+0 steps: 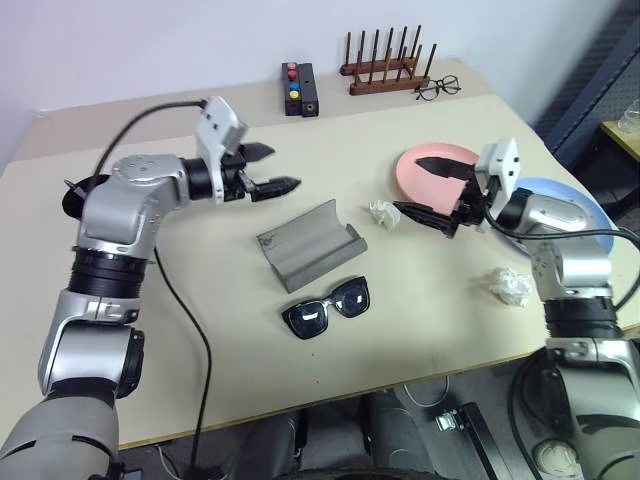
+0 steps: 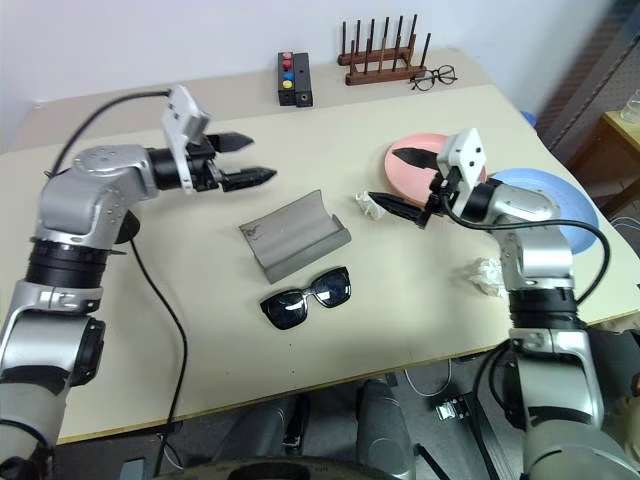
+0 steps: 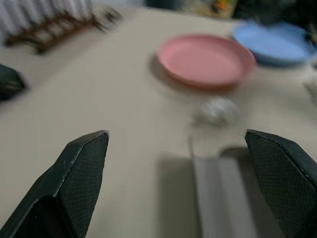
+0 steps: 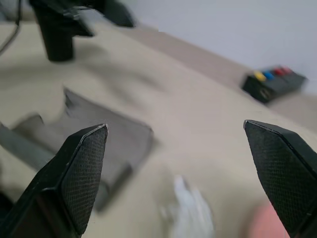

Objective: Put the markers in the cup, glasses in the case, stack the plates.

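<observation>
The grey case [image 1: 310, 243] lies open at the table's middle, and the black glasses [image 1: 328, 308] rest just in front of it. At the right sit the pink plate [image 1: 437, 172] and the blue plate [image 1: 572, 203], side by side. My left gripper [image 1: 283, 168] hovers open and empty, up and to the left of the case. My right gripper [image 1: 408, 184] is open and empty above the pink plate's near-left rim. The black cup [image 1: 72, 195] peeks out behind my left arm. The markers are hidden.
One crumpled paper ball [image 1: 383, 212] lies between case and pink plate, another [image 1: 510, 285] sits near the front right edge. At the back stand a wooden rack [image 1: 388, 65], wire-rimmed spectacles [image 1: 438, 87] and a black box with coloured buttons [image 1: 299, 88].
</observation>
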Action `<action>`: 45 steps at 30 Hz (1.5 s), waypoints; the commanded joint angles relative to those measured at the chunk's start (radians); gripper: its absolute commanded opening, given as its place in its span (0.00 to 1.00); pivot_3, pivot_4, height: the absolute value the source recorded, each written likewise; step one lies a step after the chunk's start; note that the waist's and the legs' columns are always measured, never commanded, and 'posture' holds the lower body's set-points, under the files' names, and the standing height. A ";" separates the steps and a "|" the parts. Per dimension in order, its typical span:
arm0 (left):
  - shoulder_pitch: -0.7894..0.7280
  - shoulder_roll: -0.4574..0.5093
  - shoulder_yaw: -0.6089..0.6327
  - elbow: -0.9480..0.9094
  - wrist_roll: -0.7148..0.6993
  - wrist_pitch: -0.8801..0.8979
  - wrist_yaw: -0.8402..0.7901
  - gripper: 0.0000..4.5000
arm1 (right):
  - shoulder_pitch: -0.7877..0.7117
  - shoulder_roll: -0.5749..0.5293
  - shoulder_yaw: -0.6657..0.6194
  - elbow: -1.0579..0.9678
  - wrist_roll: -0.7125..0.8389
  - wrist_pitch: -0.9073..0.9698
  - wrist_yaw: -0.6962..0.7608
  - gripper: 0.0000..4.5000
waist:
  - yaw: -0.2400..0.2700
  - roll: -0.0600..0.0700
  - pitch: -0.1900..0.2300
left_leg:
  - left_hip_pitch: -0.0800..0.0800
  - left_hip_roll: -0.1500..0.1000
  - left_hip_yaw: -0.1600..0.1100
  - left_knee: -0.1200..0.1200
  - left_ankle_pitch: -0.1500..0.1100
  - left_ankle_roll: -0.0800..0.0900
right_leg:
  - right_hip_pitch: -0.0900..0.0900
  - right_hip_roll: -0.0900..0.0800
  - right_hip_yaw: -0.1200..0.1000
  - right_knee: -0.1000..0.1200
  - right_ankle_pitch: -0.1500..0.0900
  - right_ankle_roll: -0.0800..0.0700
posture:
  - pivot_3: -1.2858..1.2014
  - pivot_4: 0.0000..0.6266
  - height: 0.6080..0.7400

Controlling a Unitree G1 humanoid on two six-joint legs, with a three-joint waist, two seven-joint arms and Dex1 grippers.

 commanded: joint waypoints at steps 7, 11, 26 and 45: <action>-0.096 0.049 -0.103 0.064 0.082 -0.027 -0.309 1.00 | 0.152 -0.098 -0.061 -0.219 0.019 0.109 -0.073 1.00 | 0.007 0.000 0.000 | 0.000 0.000 0.001 0.001 0.000 0.000 | 0.000 0.000 0.001 0.000 0.000 0.000 | 0.52 0.24 1.00; -0.067 0.138 -0.135 -0.051 0.045 0.043 -0.501 1.00 | 0.207 -0.115 -0.072 -0.270 0.025 0.134 -0.089 1.00 | 0.005 0.000 0.000 | -0.001 0.000 0.000 0.001 0.000 0.000 | 0.000 0.000 0.001 0.000 0.000 0.000 | 0.52 0.24 1.00; 0.059 0.178 -0.259 -0.259 0.159 0.146 -0.461 1.00 | 0.263 -0.096 -0.063 -0.292 0.028 0.135 -0.122 1.00 | 0.009 0.000 0.000 | 0.000 0.000 0.001 0.002 0.000 0.001 | 0.002 0.000 0.001 0.000 0.000 0.000 | 0.52 0.24 1.00; 0.000 -0.022 -0.312 -0.105 0.276 0.155 -0.255 0.87 | 0.297 -0.083 -0.070 -0.343 0.037 0.135 -0.143 1.00 | 0.011 0.000 0.000 | 0.000 0.000 0.001 0.002 0.000 0.001 | 0.002 0.000 0.001 0.000 0.000 0.000 | 0.52 0.24 1.00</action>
